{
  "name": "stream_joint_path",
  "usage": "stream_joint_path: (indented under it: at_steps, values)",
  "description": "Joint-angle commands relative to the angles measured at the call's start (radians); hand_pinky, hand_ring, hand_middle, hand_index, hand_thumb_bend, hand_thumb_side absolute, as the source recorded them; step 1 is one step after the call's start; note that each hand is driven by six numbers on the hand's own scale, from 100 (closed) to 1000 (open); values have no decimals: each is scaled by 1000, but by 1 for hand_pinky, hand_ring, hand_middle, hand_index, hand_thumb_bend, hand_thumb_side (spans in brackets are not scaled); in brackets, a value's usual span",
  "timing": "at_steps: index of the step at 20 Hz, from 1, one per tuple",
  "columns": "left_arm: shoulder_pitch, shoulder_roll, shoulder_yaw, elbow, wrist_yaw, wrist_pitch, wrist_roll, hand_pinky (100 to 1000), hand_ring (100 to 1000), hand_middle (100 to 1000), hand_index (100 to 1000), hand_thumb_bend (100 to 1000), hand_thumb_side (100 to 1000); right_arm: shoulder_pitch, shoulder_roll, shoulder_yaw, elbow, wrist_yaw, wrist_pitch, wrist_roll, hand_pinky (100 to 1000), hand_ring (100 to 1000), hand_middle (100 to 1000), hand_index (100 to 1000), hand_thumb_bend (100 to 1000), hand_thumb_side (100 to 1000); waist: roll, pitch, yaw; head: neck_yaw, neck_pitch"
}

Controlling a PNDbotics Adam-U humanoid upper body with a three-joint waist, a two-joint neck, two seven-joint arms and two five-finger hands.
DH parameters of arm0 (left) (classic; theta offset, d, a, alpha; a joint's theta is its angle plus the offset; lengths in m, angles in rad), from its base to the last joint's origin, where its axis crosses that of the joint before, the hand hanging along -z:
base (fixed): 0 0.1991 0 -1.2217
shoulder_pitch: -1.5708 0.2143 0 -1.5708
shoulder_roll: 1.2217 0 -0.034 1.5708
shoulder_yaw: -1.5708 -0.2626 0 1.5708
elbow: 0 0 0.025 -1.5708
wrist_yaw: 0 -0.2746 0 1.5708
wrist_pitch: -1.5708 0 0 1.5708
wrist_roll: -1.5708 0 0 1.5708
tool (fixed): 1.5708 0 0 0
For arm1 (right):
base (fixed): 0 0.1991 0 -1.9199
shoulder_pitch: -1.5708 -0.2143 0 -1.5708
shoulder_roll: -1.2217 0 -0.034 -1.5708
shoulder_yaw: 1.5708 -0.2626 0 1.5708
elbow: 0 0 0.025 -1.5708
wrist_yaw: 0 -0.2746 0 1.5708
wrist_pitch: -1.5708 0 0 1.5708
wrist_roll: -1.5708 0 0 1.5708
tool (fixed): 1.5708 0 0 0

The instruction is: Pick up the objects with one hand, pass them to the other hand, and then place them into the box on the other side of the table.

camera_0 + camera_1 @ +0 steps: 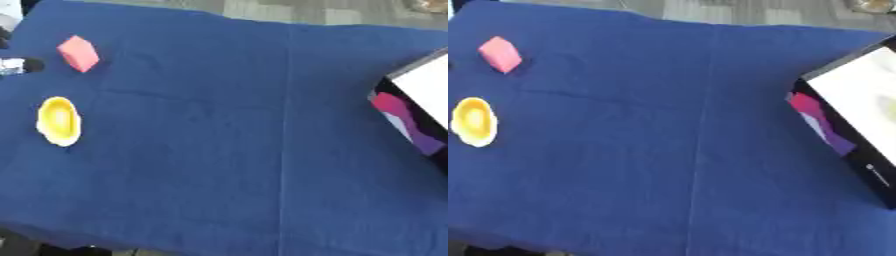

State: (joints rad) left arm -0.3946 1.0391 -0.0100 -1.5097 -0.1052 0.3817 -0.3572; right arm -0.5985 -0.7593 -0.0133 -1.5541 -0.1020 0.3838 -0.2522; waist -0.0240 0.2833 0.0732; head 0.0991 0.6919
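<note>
The robot's left hand [19, 65], a black and silver tip at the left edge, shows too little to tell its fingers' state. Just beside it lies a pink, soft-looking block [78, 53]; nearer, a glossy yellow oval dish [59, 121]. Well apart, across the creased blue cloth [227, 150], sits a black-walled box [846, 135] with a white interior.

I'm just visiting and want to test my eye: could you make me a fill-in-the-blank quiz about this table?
1. The table is covered by a ___ cloth.
2. The small oval bowl is ___ in colour.
3. The pink foam block lies ___ from the camera than the bowl.
4. The white-topped box with black sides sits at the table's ___ edge.

Missing words: blue; yellow; farther; right
</note>
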Motion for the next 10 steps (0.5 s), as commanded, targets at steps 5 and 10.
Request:
stream_joint_path:
  at_steps: [5, 10]
  values:
    - [-22, 62, -38, 32, -27, 40, -146, 794, 788, 709, 818, 834, 479, -15, -15, -2, -19, -4, 6, -6, 858, 902, 819, 915, 552, 374, 19, -19, -6, -9, -4]
    - [-28, 61, -89, 47, -72, 71, -214, 803, 800, 713, 817, 859, 483, -17, -10, 1, -18, -3, 8, -5, 857, 899, 815, 913, 553, 374, 22, -19, -11, -7, -2]
